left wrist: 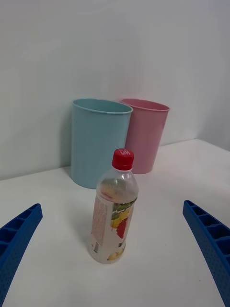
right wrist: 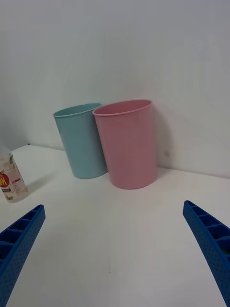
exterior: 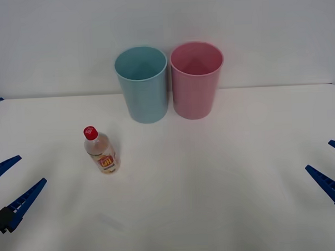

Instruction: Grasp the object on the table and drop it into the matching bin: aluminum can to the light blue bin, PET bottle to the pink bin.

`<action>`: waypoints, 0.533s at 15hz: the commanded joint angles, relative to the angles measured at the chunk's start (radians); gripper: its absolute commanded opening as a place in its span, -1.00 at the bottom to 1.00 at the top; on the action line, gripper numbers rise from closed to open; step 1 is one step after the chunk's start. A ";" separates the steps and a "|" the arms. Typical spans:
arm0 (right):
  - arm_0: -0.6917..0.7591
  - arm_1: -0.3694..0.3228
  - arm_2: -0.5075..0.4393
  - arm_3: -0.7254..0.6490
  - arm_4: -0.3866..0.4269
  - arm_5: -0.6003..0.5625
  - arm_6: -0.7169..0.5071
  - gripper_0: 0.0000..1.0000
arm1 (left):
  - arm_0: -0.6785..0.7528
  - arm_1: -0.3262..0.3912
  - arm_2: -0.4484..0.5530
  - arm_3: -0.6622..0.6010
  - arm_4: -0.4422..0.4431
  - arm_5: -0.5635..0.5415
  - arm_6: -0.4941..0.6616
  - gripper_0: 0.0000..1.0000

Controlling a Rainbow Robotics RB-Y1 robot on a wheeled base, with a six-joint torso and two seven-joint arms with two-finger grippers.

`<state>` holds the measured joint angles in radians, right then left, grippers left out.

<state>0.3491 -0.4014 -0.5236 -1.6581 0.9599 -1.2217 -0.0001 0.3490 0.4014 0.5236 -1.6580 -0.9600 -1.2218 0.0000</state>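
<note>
Starting at the left edge of the front view, the left gripper (exterior: 11, 185) is seen high over the table (exterior: 226, 201) with its blue fingers spread wide and nothing between them, apparently staged on the side where the object lies. The PET bottle (exterior: 101, 150) is found standing upright on the left half of the table, in front of the bins and well apart from them, closer to the left gripper than to the right one, so the left arm is judged the likelier one for the grasp. Further right, the light blue bin (exterior: 142, 85) and the pink bin (exterior: 196, 80) are set side by side against the back wall, their rims nearly touching and their mouths open upward, which is judged to suit a drop from above. At the far right edge the right gripper (exterior: 333, 171) is held open as well, empty and well apart from everything. In the left wrist view the bottle (left wrist: 114, 208) is framed between the spread fingers (left wrist: 17, 235), and its label and red cap are shown clearly, detail the overhead view only hints at. In the right wrist view the pink bin (right wrist: 127, 144) is seen nearest, and only a sliver of the bottle (right wrist: 12, 180) is caught at the frame's edge.
</note>
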 commanded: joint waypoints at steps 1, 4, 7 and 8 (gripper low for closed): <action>0.000 0.000 0.000 0.000 0.000 0.000 0.000 1.00 | 0.000 0.000 0.000 0.000 0.000 0.000 0.000 1.00; 0.000 0.000 0.000 0.000 0.000 0.000 0.000 1.00 | 0.001 -0.027 -0.022 0.026 0.007 0.010 -0.003 1.00; 0.000 0.000 0.000 0.000 0.000 0.000 0.000 1.00 | 0.004 -0.021 -0.028 0.027 0.007 0.015 -0.006 1.00; 0.000 0.000 0.000 0.000 0.000 0.000 0.000 1.00 | 0.008 -0.021 -0.031 0.027 0.001 0.021 -0.009 1.00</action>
<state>0.3491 -0.4015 -0.5236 -1.6581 0.9599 -1.2217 0.0001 0.3540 0.3803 0.4945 -1.6308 -0.9542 -1.2061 -0.0067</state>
